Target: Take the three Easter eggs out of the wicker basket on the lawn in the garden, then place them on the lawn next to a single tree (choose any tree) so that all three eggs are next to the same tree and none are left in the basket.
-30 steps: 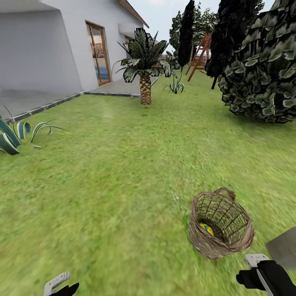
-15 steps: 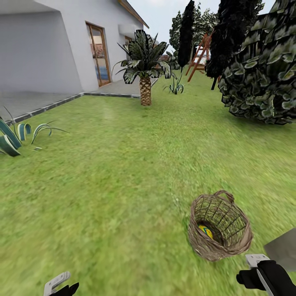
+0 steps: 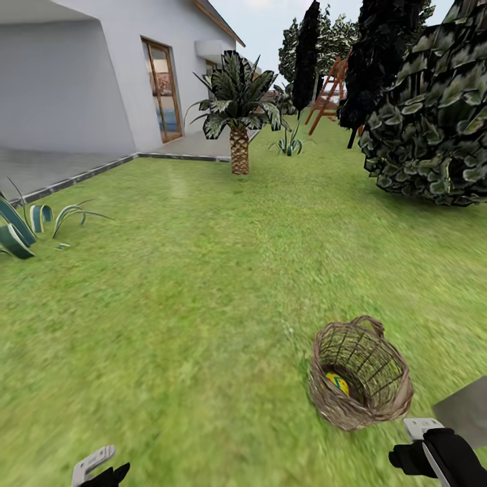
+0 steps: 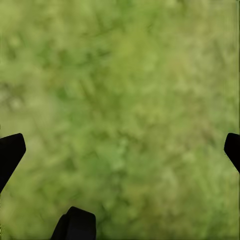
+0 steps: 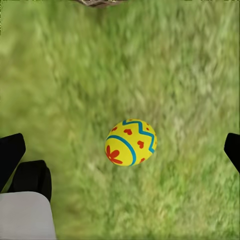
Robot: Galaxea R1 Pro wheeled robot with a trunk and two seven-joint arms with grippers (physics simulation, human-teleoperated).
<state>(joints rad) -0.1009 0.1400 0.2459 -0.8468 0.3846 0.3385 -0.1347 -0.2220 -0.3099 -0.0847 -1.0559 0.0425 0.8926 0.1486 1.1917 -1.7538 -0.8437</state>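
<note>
The brown wicker basket (image 3: pixel 370 399) stands on the lawn (image 3: pixel 203 284) at the lower right, with one yellow egg (image 3: pixel 337 382) visible through its weave. A second yellow egg (image 5: pixel 131 142), with blue zigzags and red marks, lies on the grass below my right gripper (image 5: pixel 120 150). That gripper is open, its fingers wide apart and clear of the egg, and the basket rim (image 5: pixel 100 2) is just beyond. In the head view my right gripper (image 3: pixel 423 433) hangs just near of the basket. My left gripper (image 4: pixel 120 150) is open over bare grass.
Dark-leaved trees (image 3: pixel 379 61) and a big leafy bush (image 3: pixel 433 122) line the far right. A palm (image 3: pixel 238 115) stands ahead by the grey paving (image 3: pixel 54 169) and white house (image 3: pixel 81 81). A spiky plant (image 3: pixel 20 226) sits at the left.
The whole head view has slid down slightly, so the camera moved. The basket and its egg have slid slightly down and left in the view; both grippers keep their places.
</note>
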